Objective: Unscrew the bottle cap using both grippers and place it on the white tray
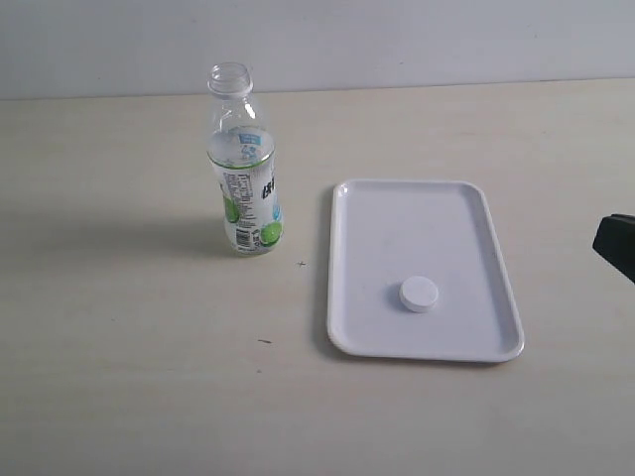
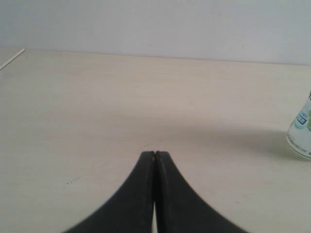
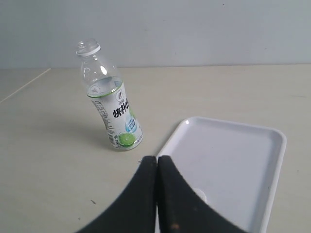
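The clear bottle (image 1: 245, 164) with the lime label stands upright and uncapped on the table, left of the white tray (image 1: 347, 297). The white bottle cap (image 1: 419, 294) lies flat inside the tray, toward its near end. Only a black corner of the right arm (image 1: 617, 243) shows at the right edge of the exterior view. My right gripper (image 3: 156, 158) is shut and empty, with the bottle (image 3: 111, 107) and tray (image 3: 243, 160) ahead; a sliver of the cap (image 3: 200, 195) peeks past one finger. My left gripper (image 2: 154, 153) is shut and empty over bare table, the bottle's base (image 2: 301, 136) off to its side.
The pale wooden table (image 1: 149, 377) spreads around the bottle and tray. A light wall (image 1: 397, 40) runs along the table's far edge. Nothing else stands on the table.
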Controlling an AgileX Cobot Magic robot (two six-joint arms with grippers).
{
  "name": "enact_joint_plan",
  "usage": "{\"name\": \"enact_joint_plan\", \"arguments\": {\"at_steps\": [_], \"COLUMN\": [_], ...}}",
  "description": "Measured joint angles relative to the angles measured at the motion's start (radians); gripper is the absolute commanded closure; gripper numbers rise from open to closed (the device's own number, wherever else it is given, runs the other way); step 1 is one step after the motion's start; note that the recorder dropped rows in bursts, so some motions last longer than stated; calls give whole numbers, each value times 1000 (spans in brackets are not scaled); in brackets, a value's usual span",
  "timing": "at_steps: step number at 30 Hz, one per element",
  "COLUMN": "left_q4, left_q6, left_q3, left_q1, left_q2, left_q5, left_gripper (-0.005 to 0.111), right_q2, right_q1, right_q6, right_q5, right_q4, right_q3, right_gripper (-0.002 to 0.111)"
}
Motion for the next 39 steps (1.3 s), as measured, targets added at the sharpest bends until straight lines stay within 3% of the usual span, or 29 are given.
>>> {"name": "enact_joint_plan", "arguments": {"at_steps": [18,24,30,32,39], "left_q4": [-2,-2,-2,-2,-2], "left_q6": [7,7,7,7,7], "left_q3": [0,0,0,0,0], "left_q1": [0,0,0,0,0], "left_q2": [0,0,0,0,0], "left_q5": [5,5,6,6,6], "left_gripper": [107,107,107,107,107], "right_q2": [0,-5,-178,-244,-282], "right_q1": [0,-10,-386,-460,-488], "right_q6": [0,-118,-243,-276,-327], "right_q5": [-2,-4,7,11,11], "right_q4": [-3,-46,-50,-52,-52], "right_q3": [0,0,83,115,139], "right_gripper": [108,108,108,108,108]}}
